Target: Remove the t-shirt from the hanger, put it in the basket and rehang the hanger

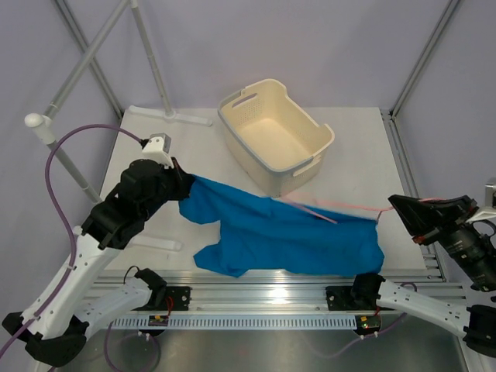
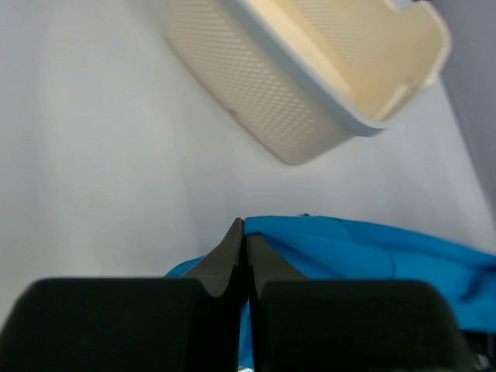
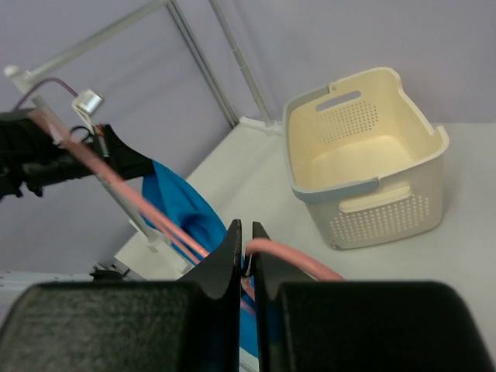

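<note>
The bright blue t-shirt (image 1: 287, 236) hangs stretched between my two grippers above the table's near half. My left gripper (image 1: 186, 184) is shut on its left end; in the left wrist view the fingers (image 2: 229, 256) pinch blue cloth (image 2: 372, 252). The thin pink hanger (image 1: 341, 208) runs through the shirt toward the right, mostly hidden by cloth. My right gripper (image 1: 397, 206) is shut on the hanger's curved hook (image 3: 291, 258) in the right wrist view, where a pink arm (image 3: 116, 182) runs to the shirt (image 3: 182, 209).
A cream basket (image 1: 275, 136) stands at the back centre, just behind the shirt; it also shows in the left wrist view (image 2: 325, 70) and the right wrist view (image 3: 364, 155). Grey rack poles (image 1: 85, 54) rise at the back left, with a white base bar (image 1: 167, 116).
</note>
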